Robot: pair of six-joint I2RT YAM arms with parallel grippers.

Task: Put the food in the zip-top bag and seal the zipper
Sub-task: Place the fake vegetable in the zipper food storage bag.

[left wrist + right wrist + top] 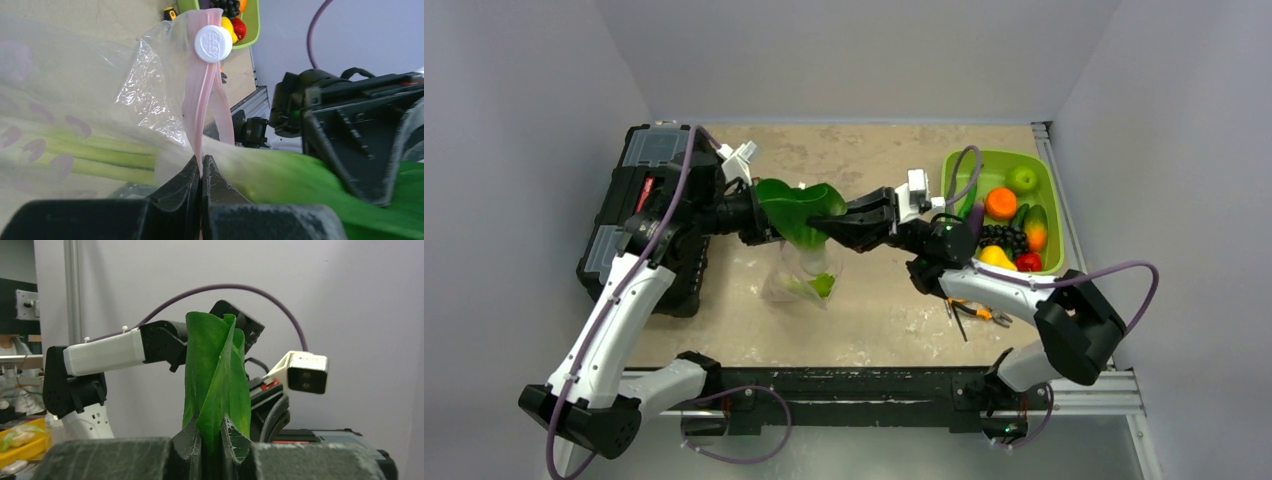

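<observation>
Above the table [874, 150], facing inward: left gripper [201, 165] tight on zipper [199, 115], right gripper [211, 429] tight on vegetable [215, 370].

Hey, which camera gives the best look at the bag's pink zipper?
Left wrist: the zipper runs up the frame, pinched in the left gripper, white slider on top. Top view shows only the bag; the strip can't be made out. Right wrist misses it.

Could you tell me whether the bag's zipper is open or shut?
Open: the zipper strips part below the slider, a vegetable between them.
</observation>
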